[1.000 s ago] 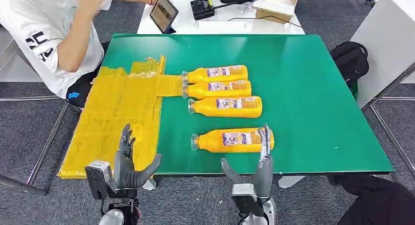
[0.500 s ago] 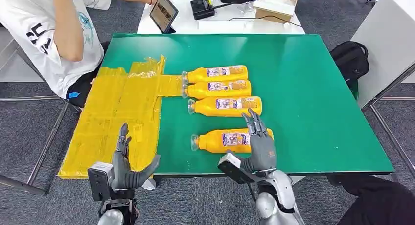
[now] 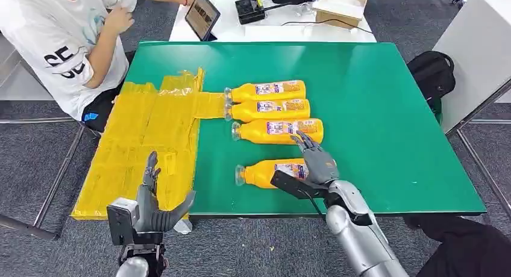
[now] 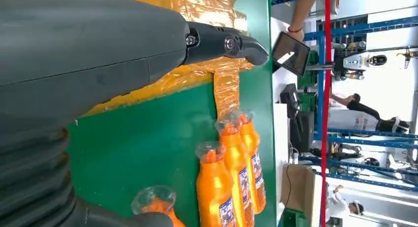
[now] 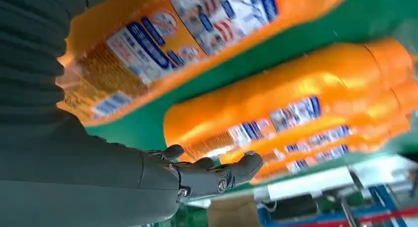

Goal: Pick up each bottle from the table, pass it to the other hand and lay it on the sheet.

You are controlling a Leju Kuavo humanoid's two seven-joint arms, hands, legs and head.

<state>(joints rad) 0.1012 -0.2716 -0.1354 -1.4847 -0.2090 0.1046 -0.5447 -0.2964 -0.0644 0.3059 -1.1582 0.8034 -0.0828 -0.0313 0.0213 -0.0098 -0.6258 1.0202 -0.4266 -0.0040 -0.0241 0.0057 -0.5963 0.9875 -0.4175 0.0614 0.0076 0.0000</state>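
The right hand point(image 3: 317, 162), fingers spread and holding nothing, hovers over the label end of the nearest bottle point(image 3: 271, 172), which lies sideways on the green table point(image 3: 385, 108) with its cap pointing toward the yellow sheet point(image 3: 144, 138), far from the open left hand point(image 3: 153, 199).

Bright, even overhead light, soft shadows; head view sharp, right wrist view blurred, glare on bottles point(image 5: 291, 113).
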